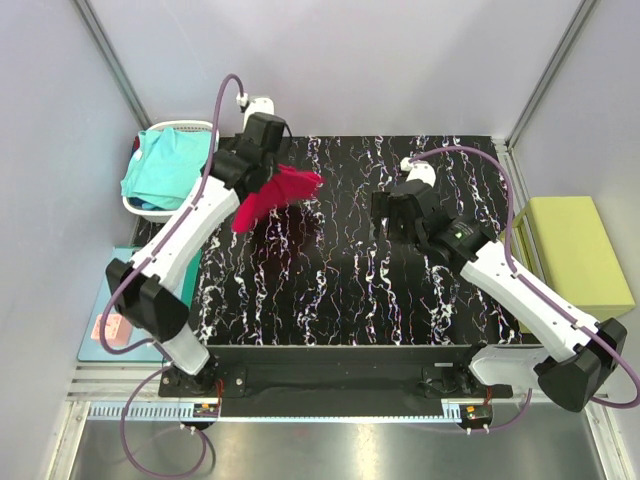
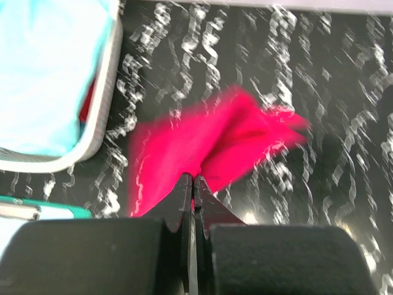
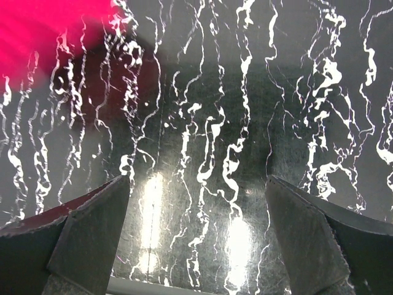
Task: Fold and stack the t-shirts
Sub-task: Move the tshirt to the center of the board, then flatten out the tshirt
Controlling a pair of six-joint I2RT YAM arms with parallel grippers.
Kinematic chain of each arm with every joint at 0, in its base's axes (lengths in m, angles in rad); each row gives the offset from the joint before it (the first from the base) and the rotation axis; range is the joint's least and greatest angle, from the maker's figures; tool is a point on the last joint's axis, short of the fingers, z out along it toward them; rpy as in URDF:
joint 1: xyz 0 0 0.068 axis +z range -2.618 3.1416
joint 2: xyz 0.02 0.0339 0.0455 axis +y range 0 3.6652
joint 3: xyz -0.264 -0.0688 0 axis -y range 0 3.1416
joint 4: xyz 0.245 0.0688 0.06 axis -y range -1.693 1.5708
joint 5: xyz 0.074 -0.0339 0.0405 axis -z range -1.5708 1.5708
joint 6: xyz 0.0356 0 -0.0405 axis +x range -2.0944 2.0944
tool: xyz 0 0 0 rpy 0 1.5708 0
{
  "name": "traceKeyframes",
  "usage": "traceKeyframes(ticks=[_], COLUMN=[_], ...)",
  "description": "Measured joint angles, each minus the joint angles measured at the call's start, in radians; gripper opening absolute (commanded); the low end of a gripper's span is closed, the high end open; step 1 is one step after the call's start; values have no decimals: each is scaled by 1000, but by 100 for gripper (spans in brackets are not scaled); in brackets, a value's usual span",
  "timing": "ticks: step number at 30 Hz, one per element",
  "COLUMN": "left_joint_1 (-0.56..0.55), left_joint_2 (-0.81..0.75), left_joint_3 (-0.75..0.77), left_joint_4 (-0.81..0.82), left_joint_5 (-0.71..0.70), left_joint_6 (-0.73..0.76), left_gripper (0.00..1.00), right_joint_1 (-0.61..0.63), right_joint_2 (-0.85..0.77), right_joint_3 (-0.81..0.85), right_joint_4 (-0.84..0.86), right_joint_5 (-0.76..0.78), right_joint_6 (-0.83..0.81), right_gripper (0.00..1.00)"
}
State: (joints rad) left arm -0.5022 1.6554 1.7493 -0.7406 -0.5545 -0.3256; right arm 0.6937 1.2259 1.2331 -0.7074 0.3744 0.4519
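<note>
The crimson-red t-shirt (image 1: 275, 193) hangs bunched above the black marbled table (image 1: 340, 290), near its far left corner. My left gripper (image 1: 262, 168) is shut on it; in the left wrist view the cloth (image 2: 209, 144) spreads out from the closed fingertips (image 2: 194, 179). The turquoise t-shirt (image 1: 165, 168) lies crumpled in the white basket (image 1: 195, 128) at the far left, also seen as turquoise cloth (image 2: 46, 67) in the basket (image 2: 98, 123). My right gripper (image 1: 392, 217) stands open over the bare table, nothing between its fingers (image 3: 92, 227). A corner of the red shirt (image 3: 43, 31) shows at that view's upper left.
A yellow-green block (image 1: 578, 250) lies off the table's right edge. A light-blue clipboard (image 1: 115, 320) lies off the left edge, below the basket. White cable mounts sit on my arms, by the grippers.
</note>
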Motion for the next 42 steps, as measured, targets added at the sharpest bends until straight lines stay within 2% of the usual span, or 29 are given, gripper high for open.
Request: traceKeyframes(ticks=[6, 8, 9, 10, 11, 12, 14, 16, 22, 24, 25, 28, 32, 37, 42], left_joint_1=[-177, -240, -272, -301, -323, -347, -379, -404, -415, -414, -414, -414, -417, -466, -518], left_joint_2=[-98, -110, -111, -111, -111, -111, -111, -119, -237, -280, -296, -321, -332, -323, -289], left_joint_3=[-201, -275, -309, -341, -366, -396, -429, -449, -463, -463, -464, -488, -553, -585, -584], left_joint_4=[-8, -8, -12, -13, -16, -22, -32, -37, -46, -50, -53, -52, -63, -86, -81], left_joint_5=[2, 5, 8, 9, 8, 7, 3, -5, -49, -72, -81, -89, -79, -74, -72], left_joint_6=[-74, -106, -122, -135, -146, -169, -187, -207, -225, -225, -227, -241, -278, -311, -328], left_gripper=[0, 8, 34, 48, 57, 75, 87, 92, 94, 94, 94, 94, 94, 94, 94], right_joint_1=[0, 0, 0, 0, 0, 0, 0, 0, 0, 0, 0, 3, 42, 192, 311], right_joint_2=[-25, -37, -42, -45, -48, -50, -51, -51, -48, -48, -51, -68, -97, -64, 43], right_joint_3=[21, 21, 21, 21, 21, 21, 21, 21, 16, -4, -28, -134, -271, -289, -289], right_joint_4=[-1, -1, -2, -2, -2, -2, -3, -10, -32, -27, -22, -9, -27, -21, 23], right_joint_5=[6, 7, 7, 7, 7, 6, 6, 5, -16, -39, -55, -107, -143, -141, -157], right_joint_6=[0, 2, 3, 5, 8, 11, 17, 20, 22, 28, 34, 61, 111, 157, 207], right_gripper=[100, 100, 100, 100, 100, 100, 100, 100, 97, 87, 76, 55, 58, 58, 60])
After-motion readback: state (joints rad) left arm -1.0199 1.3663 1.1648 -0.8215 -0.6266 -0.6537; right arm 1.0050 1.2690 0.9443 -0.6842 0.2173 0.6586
